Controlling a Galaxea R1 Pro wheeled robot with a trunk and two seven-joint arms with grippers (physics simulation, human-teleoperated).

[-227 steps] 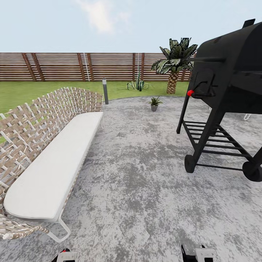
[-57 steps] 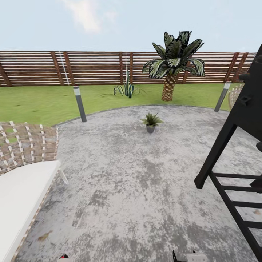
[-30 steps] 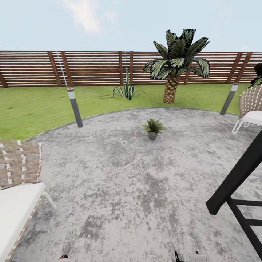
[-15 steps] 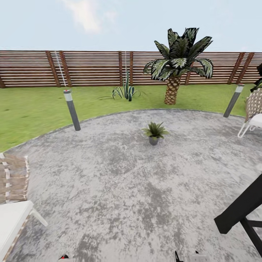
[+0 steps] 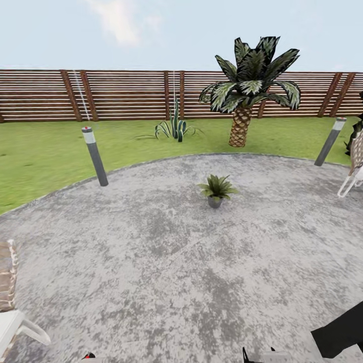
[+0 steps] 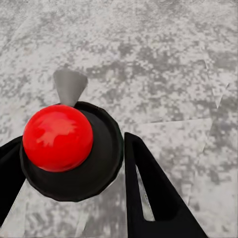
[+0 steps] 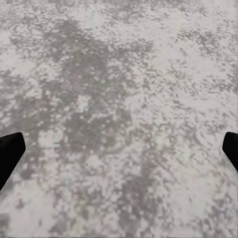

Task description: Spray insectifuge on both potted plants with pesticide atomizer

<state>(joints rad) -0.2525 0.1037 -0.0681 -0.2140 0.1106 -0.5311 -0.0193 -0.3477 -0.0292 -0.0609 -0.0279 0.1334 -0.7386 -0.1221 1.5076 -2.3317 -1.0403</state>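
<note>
Left wrist view: the left gripper (image 6: 72, 144) has its two dark fingers (image 6: 151, 198) closed against the sides of the pesticide atomizer (image 6: 74, 148). It is seen from above as a round black sprayer top with a red knob and a short grey nozzle, and the bottle body is hidden beneath. Mottled grey paving lies under it.

Right wrist view: the right gripper (image 7: 119, 148) is spread wide with nothing between its fingers; only the black fingertips (image 7: 10, 153) show at opposite edges, over the same paving.

Head view, nearest first:
- The atomizer's red knob (image 5: 88, 356) peeps in at the near edge, left of centre, and part of the right gripper (image 5: 262, 356) shows at the near edge, right of centre.
- A black slanted strut (image 5: 343, 333) cuts the near right corner. At the near left stands the end of a bench (image 5: 10, 322) with a white seat and woven back.
- The round grey patio (image 5: 151, 252) spreads across the middle ground.
- One potted plant (image 5: 217, 187) — a low green rosette in a small grey pot — stands upright on the patio, right of centre and well apart from both grippers.
- Two grey bollard lamps mark the patio's far rim, one at left (image 5: 95, 156) and one at right (image 5: 330, 141). A woven chair (image 5: 355, 161) shows partly at the right edge.
- On the lawn (image 5: 45, 146) beyond grow a spiky plant (image 5: 174, 128) and, to its right, a palm (image 5: 247, 91).
- A brown slatted fence (image 5: 126, 96) closes the garden under a pale sky.
</note>
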